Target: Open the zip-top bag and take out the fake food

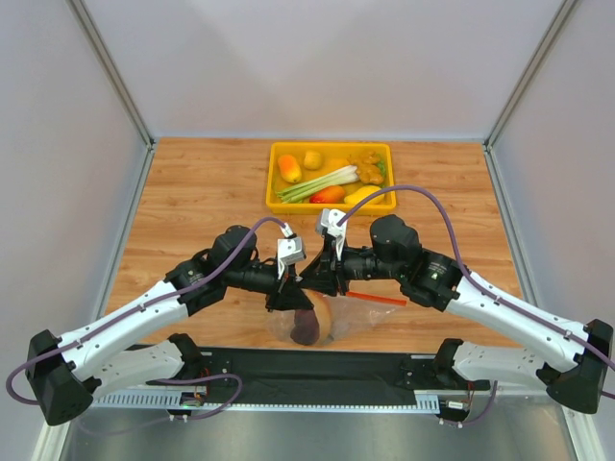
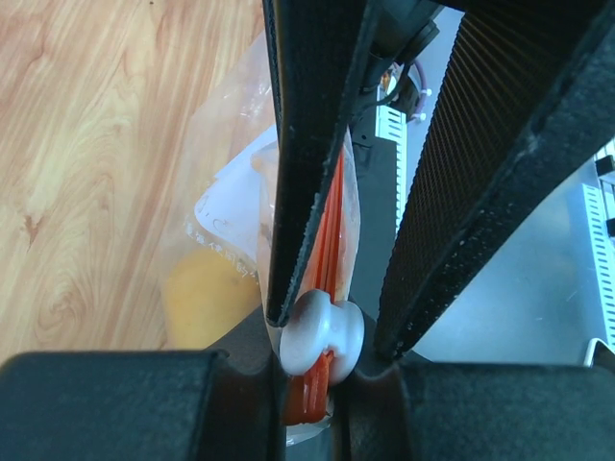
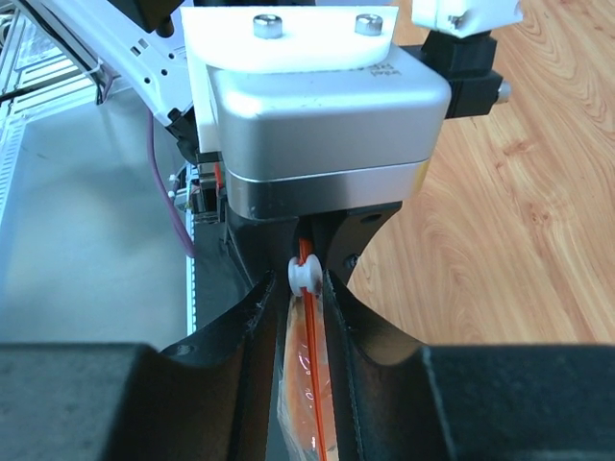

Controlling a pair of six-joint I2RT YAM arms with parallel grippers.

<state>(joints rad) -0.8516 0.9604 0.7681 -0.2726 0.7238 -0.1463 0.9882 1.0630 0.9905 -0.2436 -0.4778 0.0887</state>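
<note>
Meeting over the near middle of the desk (image 1: 192, 192), both arms are on the zip-top bag (image 1: 354, 312). Left tool (image 2: 332, 338) is clenched on the white slider tab (image 2: 320, 329); right tool (image 3: 300, 286) straddles the red-orange zip strip (image 3: 312, 384) just beside that tab. Bag sits crumpled beneath them, with the maroon meat slice (image 1: 306, 327) and a yellow piece (image 2: 207, 293) inside it. Yellow tray (image 1: 274, 178) of toy food sits at the far side

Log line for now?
stage: opening bag | left hand: shut on slider | right hand: straddles zip strip, grip unclear | food: inside bag
</note>
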